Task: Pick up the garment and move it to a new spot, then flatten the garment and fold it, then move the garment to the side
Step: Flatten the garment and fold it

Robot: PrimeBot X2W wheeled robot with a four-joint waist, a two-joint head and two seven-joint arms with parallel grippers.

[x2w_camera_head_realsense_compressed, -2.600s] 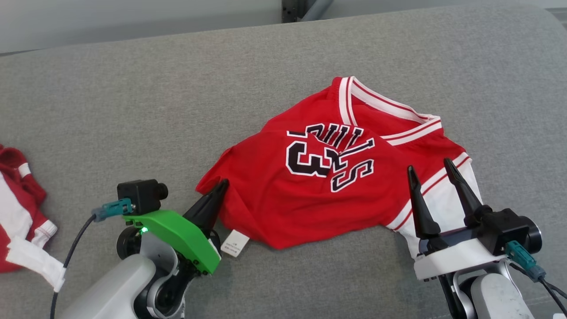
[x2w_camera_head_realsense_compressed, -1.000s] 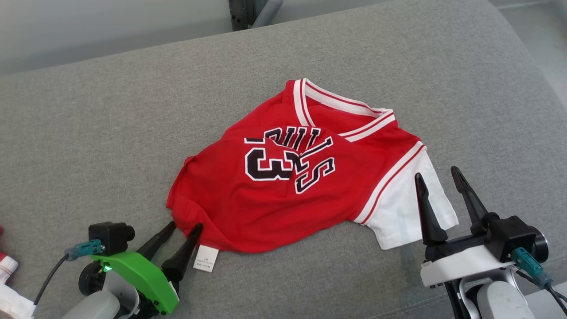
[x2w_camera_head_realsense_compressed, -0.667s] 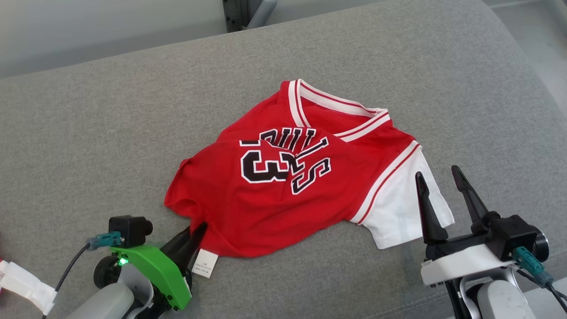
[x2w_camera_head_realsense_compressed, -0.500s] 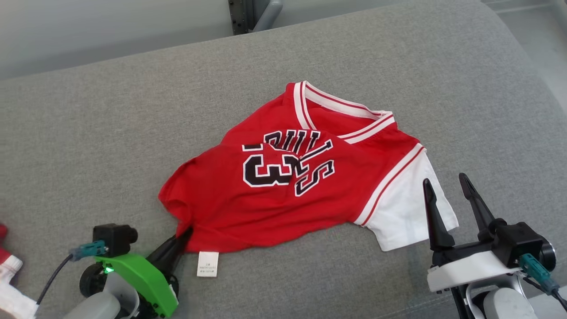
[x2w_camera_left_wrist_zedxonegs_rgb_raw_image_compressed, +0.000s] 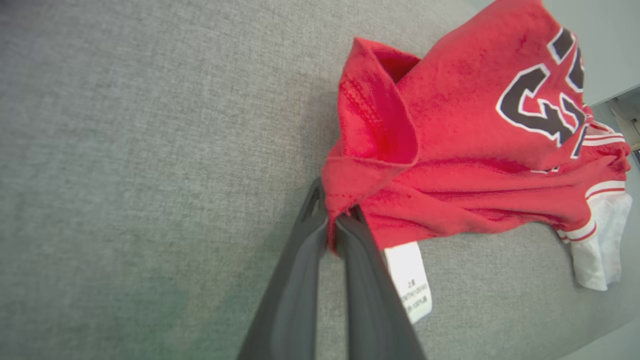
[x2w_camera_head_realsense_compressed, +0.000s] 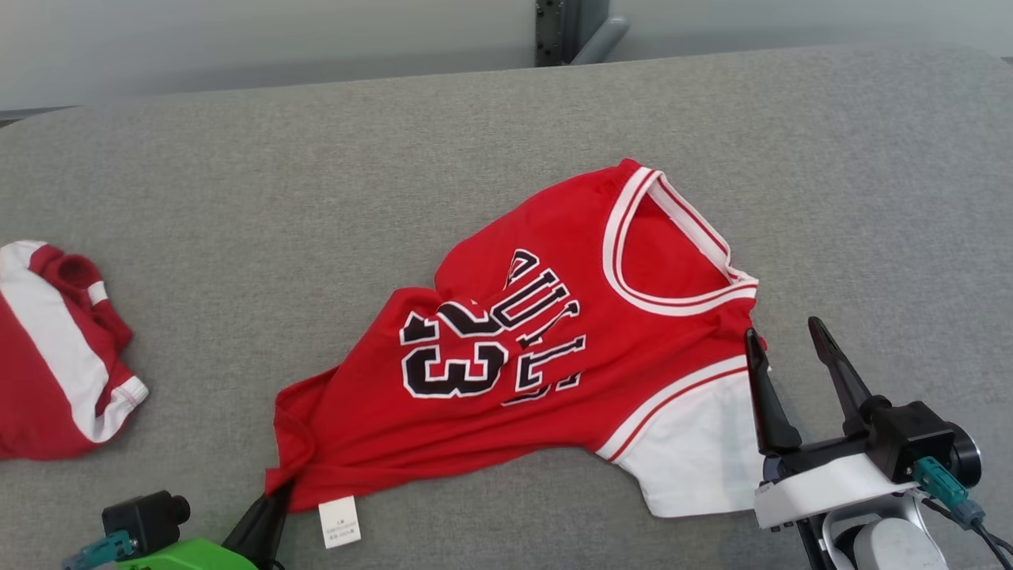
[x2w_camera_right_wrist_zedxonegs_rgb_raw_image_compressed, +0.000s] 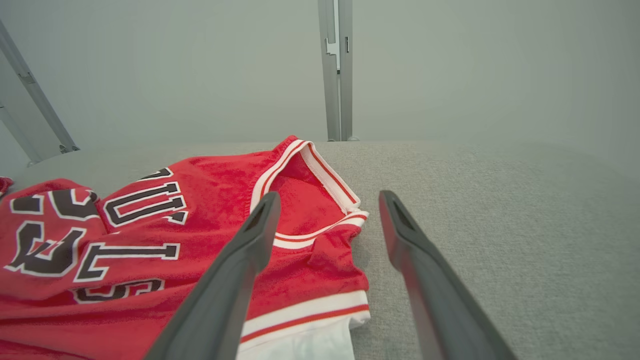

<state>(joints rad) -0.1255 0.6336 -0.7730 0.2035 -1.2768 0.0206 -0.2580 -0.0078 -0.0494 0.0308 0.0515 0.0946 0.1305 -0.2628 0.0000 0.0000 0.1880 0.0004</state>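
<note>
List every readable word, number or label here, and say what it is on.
"23": black digits on the jersey front.
"U", "L": creased lettering beside the digits; the whole word cannot be read.
Tag at the hem: print too small to read.

Crumpled red-white cloth (x2w_camera_head_realsense_compressed: 49,372) far left on grey cushion (x2w_camera_head_realsense_compressed: 237,198); metal post (x2w_camera_head_realsense_compressed: 559,32) behind.

Jersey (x2w_camera_head_realsense_compressed: 475,427), red-white garment (x2w_camera_head_realsense_compressed: 55,380) on grey cushion (x2w_camera_head_realsense_compressed: 237,198)

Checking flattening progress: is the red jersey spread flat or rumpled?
Rumpled, not flat: the red jersey is creased across its lettering, and its hem corner bunches up where the left gripper pinches it.
</note>
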